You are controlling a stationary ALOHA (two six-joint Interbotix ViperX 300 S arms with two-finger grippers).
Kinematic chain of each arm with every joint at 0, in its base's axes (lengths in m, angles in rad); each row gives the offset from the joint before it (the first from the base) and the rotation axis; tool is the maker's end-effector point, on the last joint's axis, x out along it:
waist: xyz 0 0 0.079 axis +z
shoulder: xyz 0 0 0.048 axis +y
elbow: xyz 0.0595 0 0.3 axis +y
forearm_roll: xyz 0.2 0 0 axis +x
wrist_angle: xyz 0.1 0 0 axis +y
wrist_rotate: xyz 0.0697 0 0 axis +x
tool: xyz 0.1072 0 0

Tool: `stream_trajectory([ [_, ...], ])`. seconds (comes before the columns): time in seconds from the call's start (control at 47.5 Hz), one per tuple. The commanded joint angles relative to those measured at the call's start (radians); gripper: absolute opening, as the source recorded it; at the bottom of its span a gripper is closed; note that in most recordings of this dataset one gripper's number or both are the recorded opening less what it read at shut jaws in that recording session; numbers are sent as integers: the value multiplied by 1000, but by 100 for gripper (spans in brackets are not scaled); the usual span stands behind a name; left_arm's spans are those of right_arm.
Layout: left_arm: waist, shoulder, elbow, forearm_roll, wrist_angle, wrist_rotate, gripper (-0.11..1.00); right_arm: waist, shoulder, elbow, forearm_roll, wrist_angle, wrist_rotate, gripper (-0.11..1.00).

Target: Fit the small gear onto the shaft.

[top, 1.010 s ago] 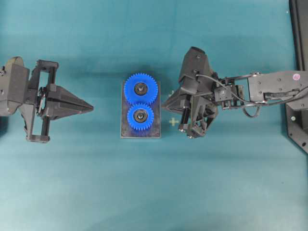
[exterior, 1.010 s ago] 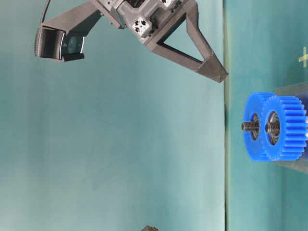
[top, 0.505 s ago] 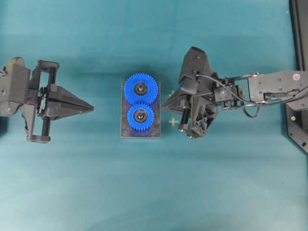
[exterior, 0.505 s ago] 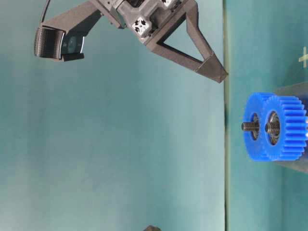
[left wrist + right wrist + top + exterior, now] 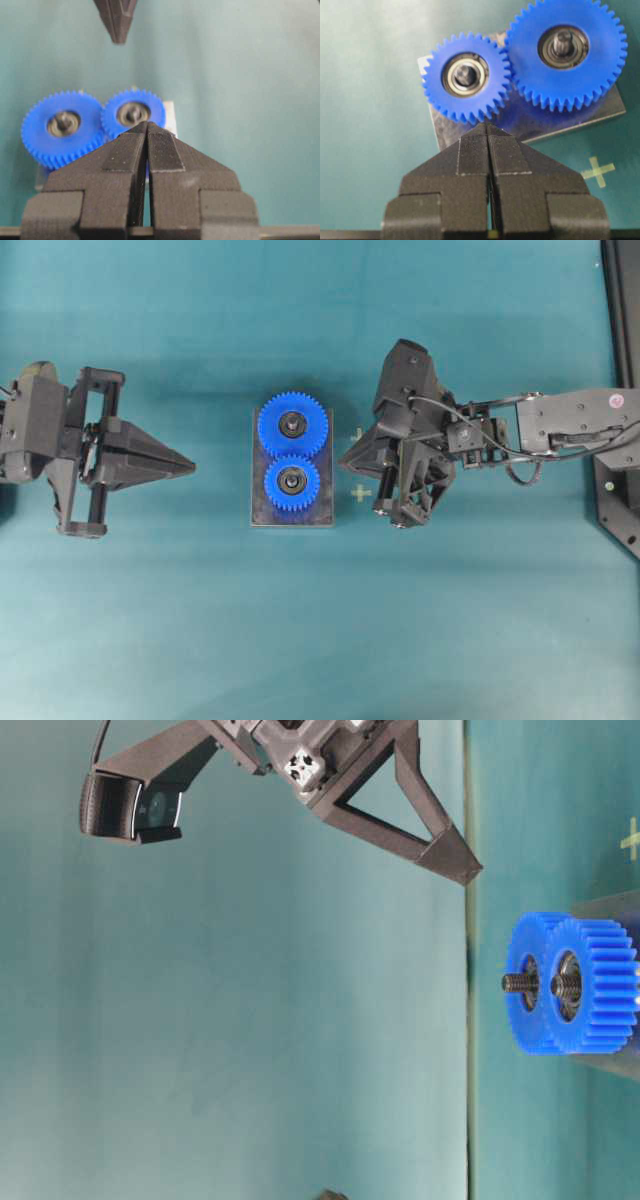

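The small gear (image 5: 292,483) (image 5: 466,77) (image 5: 134,112) (image 5: 603,1015) sits on the shaft (image 5: 292,480) (image 5: 465,75) (image 5: 563,985) of the grey plate (image 5: 262,516) (image 5: 445,137). Its teeth mesh with the larger gear. My left gripper (image 5: 190,465) (image 5: 146,125) is shut and empty, a hand's width left of the plate and pointing at it. Just right of the plate, my right gripper (image 5: 342,461) (image 5: 486,126) (image 5: 468,872) is also shut and empty, its tip hovering well above the table.
The larger blue gear (image 5: 293,425) (image 5: 567,50) sits on its own peg at the far end of the plate. A yellow cross mark (image 5: 360,493) (image 5: 596,171) lies under the right gripper. A black frame (image 5: 622,390) runs along the right edge.
The right gripper has barely moved. The gears stay as they were, but the left arm has moved slightly.
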Motion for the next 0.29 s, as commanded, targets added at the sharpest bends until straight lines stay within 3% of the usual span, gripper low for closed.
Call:
stream_trajectory([
  [0.0, -2, -6, -3, 3, -12, -6, 0, -2, -11, -2, 2, -18, 12, -1],
  [0.274, -2, -8, -2, 3, -12, -55, 0, -2, -5, 14, 2, -120, 11, -1],
])
